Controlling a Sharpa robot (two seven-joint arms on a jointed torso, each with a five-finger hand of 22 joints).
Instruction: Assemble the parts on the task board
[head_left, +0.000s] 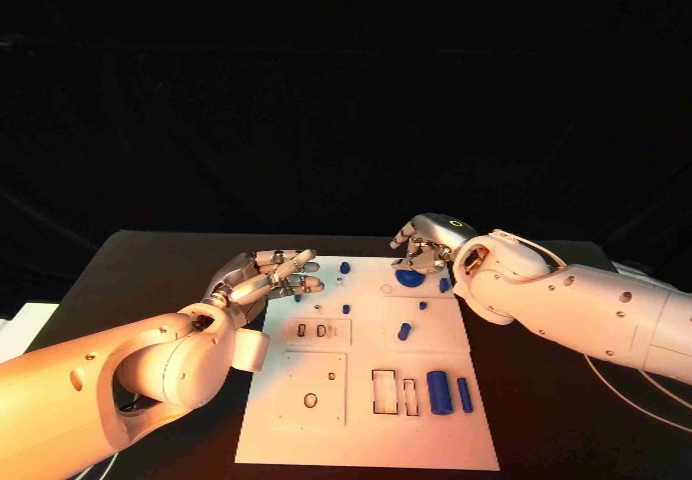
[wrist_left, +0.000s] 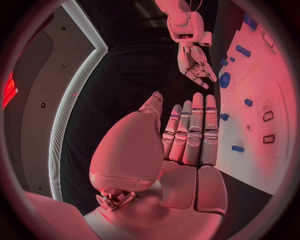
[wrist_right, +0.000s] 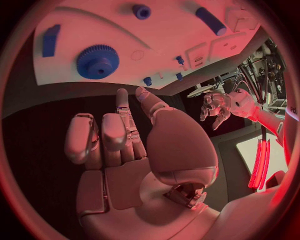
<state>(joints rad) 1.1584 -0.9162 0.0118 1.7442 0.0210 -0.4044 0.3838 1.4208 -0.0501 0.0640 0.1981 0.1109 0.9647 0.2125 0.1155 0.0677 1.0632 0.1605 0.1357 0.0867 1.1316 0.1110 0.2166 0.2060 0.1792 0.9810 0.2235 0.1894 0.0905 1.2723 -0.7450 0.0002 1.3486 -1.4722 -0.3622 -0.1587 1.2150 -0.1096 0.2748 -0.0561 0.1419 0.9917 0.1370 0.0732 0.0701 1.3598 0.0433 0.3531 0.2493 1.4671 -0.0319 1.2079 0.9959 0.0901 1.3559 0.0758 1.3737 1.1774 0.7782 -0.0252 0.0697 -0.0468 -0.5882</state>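
Your left robot hand (head_left: 270, 275) hovers at the left edge of the white task board (head_left: 303, 425), fingers stretched out side by side and holding nothing, with a small blue peg (head_left: 297, 297) on the board just beside its fingertips. On the board itself most of the work looks undone: a small blue pin (head_left: 345, 268) stands near the far edge, another short piece (head_left: 405, 331) lies loose mid-board, and toward you the outlined rectangular slots (head_left: 385, 391) sit open, with a blue cylinder (head_left: 440, 391) and a slimmer blue bar (head_left: 464, 393) lying just beside them rather than in them. The oval hole (head_left: 310, 400) in the near-left panel is also unfilled. At the far right corner, your right robot hand (head_left: 423, 244) hangs over the blue gear (head_left: 411, 278), fingers partly curled and pinching nothing; in the right wrist view the gear (wrist_right: 97, 61) lies flat on the board, apart from the fingertips. The black bench (head_left: 159, 270) carries the board.
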